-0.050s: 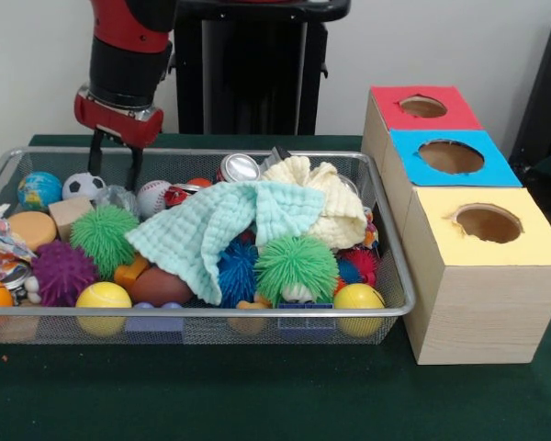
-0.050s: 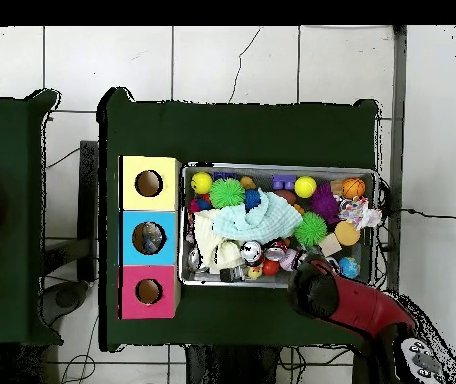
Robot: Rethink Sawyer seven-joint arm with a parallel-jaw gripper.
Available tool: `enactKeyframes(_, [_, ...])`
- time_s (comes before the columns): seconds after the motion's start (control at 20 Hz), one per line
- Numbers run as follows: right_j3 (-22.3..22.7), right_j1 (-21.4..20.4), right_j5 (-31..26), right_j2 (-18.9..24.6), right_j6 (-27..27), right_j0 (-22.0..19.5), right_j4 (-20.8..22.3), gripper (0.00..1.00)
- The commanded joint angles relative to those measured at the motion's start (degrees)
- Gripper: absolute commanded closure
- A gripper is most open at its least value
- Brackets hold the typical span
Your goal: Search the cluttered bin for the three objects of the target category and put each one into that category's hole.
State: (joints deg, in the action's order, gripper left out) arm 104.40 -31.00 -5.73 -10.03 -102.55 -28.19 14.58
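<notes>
We see our tool, prongs parted and empty, above the wire bin's back edge, balls and cloths heaped below it.

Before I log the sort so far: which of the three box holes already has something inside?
The blue box's hole, the middle one: the overhead view shows something inside, while the yellow hole and red hole look empty.

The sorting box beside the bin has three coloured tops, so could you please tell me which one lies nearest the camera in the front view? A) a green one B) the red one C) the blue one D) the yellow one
D: in the front view the yellow top sits lowest and closest, with the blue top behind it and the red top farthest back.
</notes>
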Motion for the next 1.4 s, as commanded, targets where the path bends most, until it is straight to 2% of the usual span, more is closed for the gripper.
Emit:
enactKeyframes(0.05, [-5.08, 3.95, 1.39, 0.38, -9.99, 0.96, -3.39, 0.00])
enactKeyframes(0.5, [-5.67, 6.62, 4.85, -1.65, -12.86, 3.82, -7.32, 0.00])
enactKeyframes(0.6, [-5.83, 7.34, 4.83, -0.18, -11.48, 2.68, -7.23, 0.00])
enactKeyframes(0.8, [-5.11, 7.24, 2.04, 5.53, -7.43, -1.52, -5.87, 0.00])
enactKeyframes(1.1, [-2.64, 4.76, 4.97, 4.99, -10.09, -0.87, -6.39, 0.00])
enactKeyframes(1.4, [4.84, -1.96, 7.32, 9.46, -10.31, -6.40, -3.71, 0.00])
